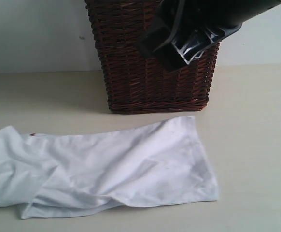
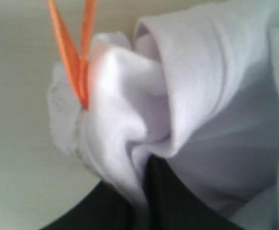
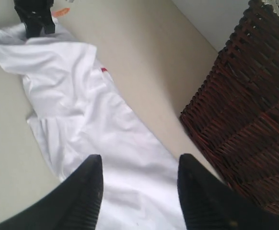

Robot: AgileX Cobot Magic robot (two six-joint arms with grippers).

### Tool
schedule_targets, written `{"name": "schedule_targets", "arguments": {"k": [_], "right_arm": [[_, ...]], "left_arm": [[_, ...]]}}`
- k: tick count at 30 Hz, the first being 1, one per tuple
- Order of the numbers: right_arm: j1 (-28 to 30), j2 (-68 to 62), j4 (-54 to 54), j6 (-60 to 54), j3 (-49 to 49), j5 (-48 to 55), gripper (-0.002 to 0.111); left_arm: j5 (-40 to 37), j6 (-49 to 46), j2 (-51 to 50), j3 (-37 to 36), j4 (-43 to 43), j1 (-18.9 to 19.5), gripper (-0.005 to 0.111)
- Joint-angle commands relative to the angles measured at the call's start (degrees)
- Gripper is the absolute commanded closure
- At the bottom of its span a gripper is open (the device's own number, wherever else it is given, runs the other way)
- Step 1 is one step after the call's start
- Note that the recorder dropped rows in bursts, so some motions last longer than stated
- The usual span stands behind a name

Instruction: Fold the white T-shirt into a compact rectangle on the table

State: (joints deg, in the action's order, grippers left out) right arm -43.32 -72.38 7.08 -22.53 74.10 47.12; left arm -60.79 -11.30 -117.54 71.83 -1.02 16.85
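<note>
The white T-shirt (image 1: 121, 164) lies crumpled lengthwise on the beige table (image 1: 256, 121), in front of the basket. In the left wrist view my left gripper (image 2: 146, 167) is shut on a bunched fold of the white T-shirt (image 2: 202, 96), with cloth squeezed between the black fingers. The right wrist view shows that same left gripper (image 3: 34, 19) at the shirt's far end. My right gripper (image 3: 139, 163) is open, hovering above the near end of the white T-shirt (image 3: 82, 96) with nothing between its fingers. In the exterior view the right gripper (image 1: 179, 46) hangs high in front of the basket.
A dark brown wicker basket (image 1: 131, 72) stands on the table just behind the shirt, close to my right gripper. Two thin orange strips (image 2: 70, 57) stick up beside the pinched cloth. A small red mark (image 3: 104, 70) shows on the shirt's edge.
</note>
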Motion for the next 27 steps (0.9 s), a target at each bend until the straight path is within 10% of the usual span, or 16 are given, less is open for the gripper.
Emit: {"name": "schedule_targets", "arguments": {"k": [1,12,27], "right_arm": [[0.2,0.0,0.1,-0.1,0.0,-0.1,0.060],[0.2,-1.8,0.5,-0.1,0.0,-0.1,0.060],[0.2,5.8,0.9,3.0,0.0,1.2,0.060]], "left_arm": [[-1.5,11.3,1.9,6.1,-13.9,0.2,0.107],[-9.2,10.0,7.6,23.2,-9.3,-10.7,0.107],[-6.1,9.9,9.9,21.4,4.1,-46.3,0.107]]}}
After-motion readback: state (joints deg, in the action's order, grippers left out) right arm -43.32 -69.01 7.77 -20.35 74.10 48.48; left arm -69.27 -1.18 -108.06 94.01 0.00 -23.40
